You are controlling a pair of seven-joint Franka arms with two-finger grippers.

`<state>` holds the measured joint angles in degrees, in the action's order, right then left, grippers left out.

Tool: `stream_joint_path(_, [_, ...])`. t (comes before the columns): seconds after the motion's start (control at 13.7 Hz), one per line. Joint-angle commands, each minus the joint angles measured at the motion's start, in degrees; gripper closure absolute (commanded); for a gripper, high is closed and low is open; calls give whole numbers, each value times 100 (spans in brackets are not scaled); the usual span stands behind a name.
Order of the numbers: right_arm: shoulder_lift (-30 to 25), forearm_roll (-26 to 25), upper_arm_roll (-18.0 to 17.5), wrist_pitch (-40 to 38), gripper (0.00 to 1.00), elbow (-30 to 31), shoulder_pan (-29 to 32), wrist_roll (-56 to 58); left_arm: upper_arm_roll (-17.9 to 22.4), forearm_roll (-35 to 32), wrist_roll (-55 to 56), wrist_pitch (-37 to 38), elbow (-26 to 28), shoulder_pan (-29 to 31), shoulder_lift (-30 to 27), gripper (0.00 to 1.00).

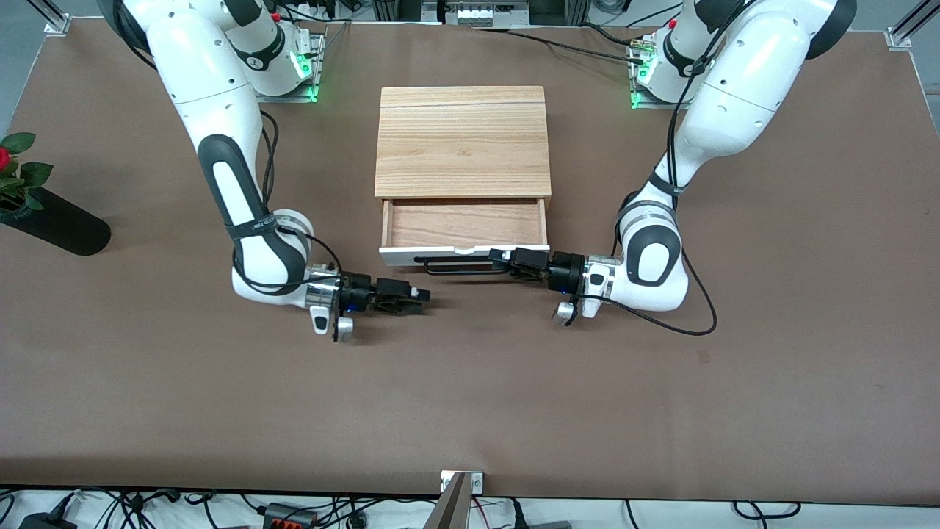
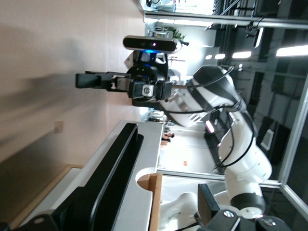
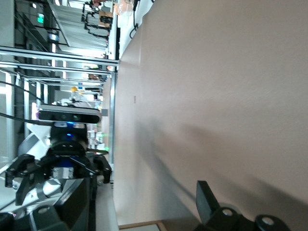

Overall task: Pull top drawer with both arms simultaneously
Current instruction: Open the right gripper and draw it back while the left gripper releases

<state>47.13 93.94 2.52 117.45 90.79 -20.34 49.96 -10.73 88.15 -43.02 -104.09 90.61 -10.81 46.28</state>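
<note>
Hovering low over the brown table (image 1: pixel 470 397), the right gripper (image 1: pixel 411 297) sits clear of the drawer, holding nothing; its fingers are parted. The left gripper (image 1: pixel 507 258) sits at the bar handle (image 1: pixel 459 266), open at the end toward the left arm. The top drawer (image 1: pixel 464 253) stands partly out of its cabinet (image 1: pixel 463 139), wood floor showing. Judging by this, pulling looks mostly done, one arm already free.

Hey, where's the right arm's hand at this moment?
In the front view the right hand is low over the bare table, just off the top drawer handle's end toward the right arm's side, not on it.
</note>
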Motion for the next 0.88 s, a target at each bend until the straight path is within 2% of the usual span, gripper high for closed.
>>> stream_joint_path(0.0, [-99,-523,152,32,0,-201,-13,-205,27,-123,5,-33,-193,-18,-66,0])
stream_joint_path(0.07, [-90,-734,187,32,0,-298,-5,-206,27,-123,-22,-33,-185,-18,-58,0])
stream_joint_path(0.29, [-38,-903,231,50,0,-308,-14,-188,36,-123,-250,-59,-141,-27,12,0])
stream_joint_path(0.51, [-55,-1745,398,59,0,-308,-5,-310,36,-123,-550,-156,-97,-53,48,0])
stream_joint_path(0.73, [-90,-2492,723,6,0,-473,-57,-635,36,-123,-672,-156,-35,-71,65,0])
stream_joint_path(0.8, [-134,-2886,828,-20,0,-570,-49,-888,36,-123,-812,-156,-9,-62,100,0])
